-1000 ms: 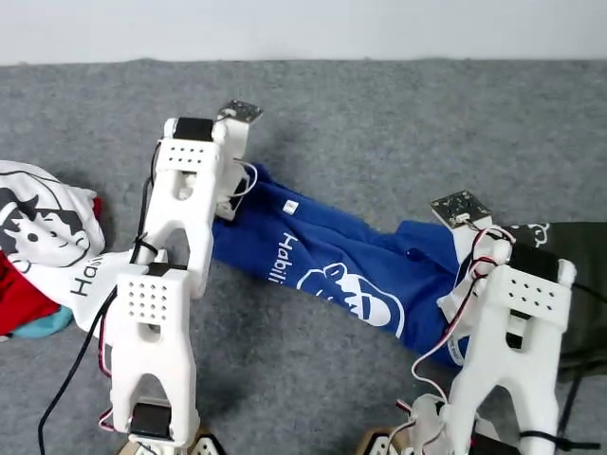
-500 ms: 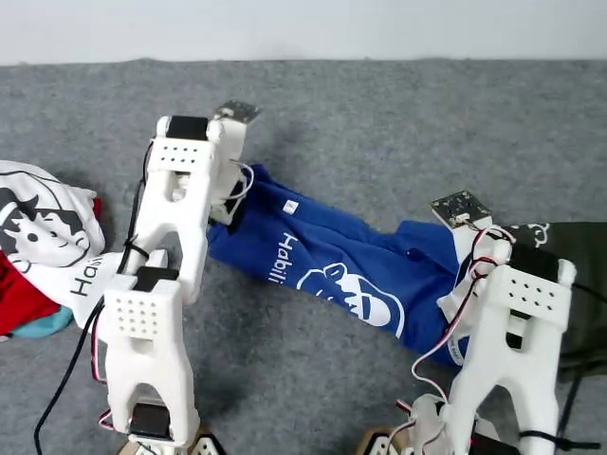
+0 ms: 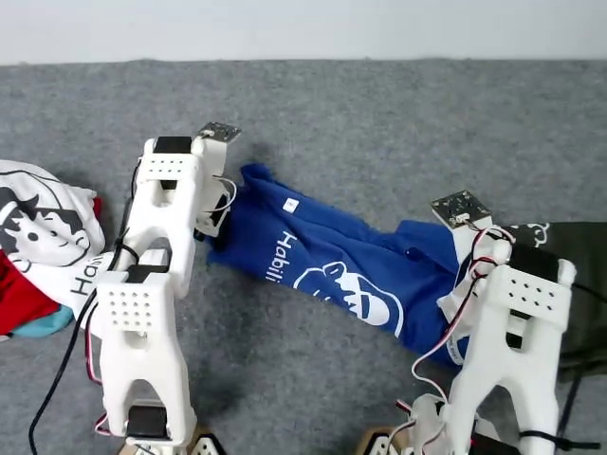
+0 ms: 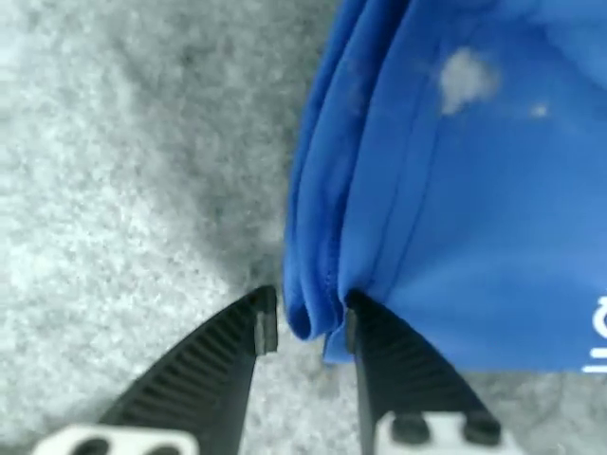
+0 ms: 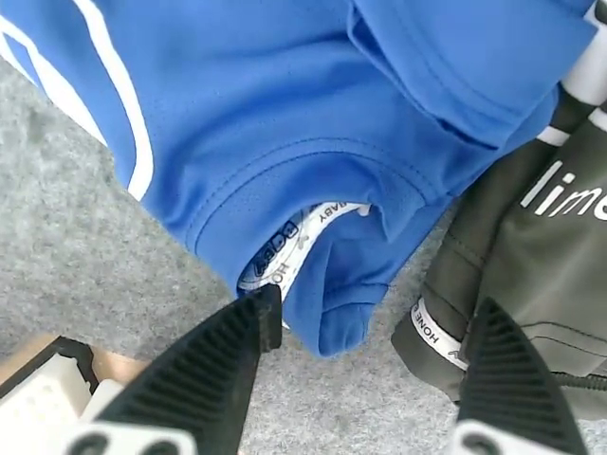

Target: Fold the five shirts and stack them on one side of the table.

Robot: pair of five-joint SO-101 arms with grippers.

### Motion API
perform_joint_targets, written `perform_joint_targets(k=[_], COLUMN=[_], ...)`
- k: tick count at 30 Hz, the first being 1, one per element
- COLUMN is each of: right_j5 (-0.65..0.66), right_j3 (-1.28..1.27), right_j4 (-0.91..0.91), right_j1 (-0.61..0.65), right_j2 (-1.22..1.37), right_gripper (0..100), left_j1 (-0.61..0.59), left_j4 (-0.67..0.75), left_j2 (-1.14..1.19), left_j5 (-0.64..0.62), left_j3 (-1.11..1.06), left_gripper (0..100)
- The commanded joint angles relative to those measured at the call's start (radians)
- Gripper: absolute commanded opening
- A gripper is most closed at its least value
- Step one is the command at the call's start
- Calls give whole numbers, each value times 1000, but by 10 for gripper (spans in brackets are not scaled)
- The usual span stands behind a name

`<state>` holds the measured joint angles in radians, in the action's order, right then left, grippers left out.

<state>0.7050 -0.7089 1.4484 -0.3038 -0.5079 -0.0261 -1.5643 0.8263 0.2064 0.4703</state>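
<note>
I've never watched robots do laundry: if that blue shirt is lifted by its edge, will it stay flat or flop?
Probably floppy: the blue shirt lies rumpled, its edge bunched in folds inside the left end effector. Likely light: thin cloth. It may drag on the fuzzy table.

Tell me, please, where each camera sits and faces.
High view: fixed above, looking down at the table; both arms show.
Left wrist view: on the left arm, facing the blue shirt between the left gripper's part-open fingers.
Right wrist view: on the right arm, facing the shirt's collar past the open right gripper.
All three share the blue shirt.
</note>
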Motion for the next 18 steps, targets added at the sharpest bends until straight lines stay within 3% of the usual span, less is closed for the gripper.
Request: perform_joint_targets(k=[1,7,11,18], right_j5=[-11,-11,-12,-12], right_j3=[3,3,3,3], right_j4=[-1,-1,-1,-1], right_j1=[-12,-10,-10,-10], right_j2=[-24,-24,-24,-24], right_gripper=[318,318,318,318], left_j1=[25,52,57,54], left_j4=[44,46,37,-146], left_j2=[61,83,81,0], left_j5=[8,9,9,29], left_j3=[28,44,42,44], left_gripper=[122,10,13,13])
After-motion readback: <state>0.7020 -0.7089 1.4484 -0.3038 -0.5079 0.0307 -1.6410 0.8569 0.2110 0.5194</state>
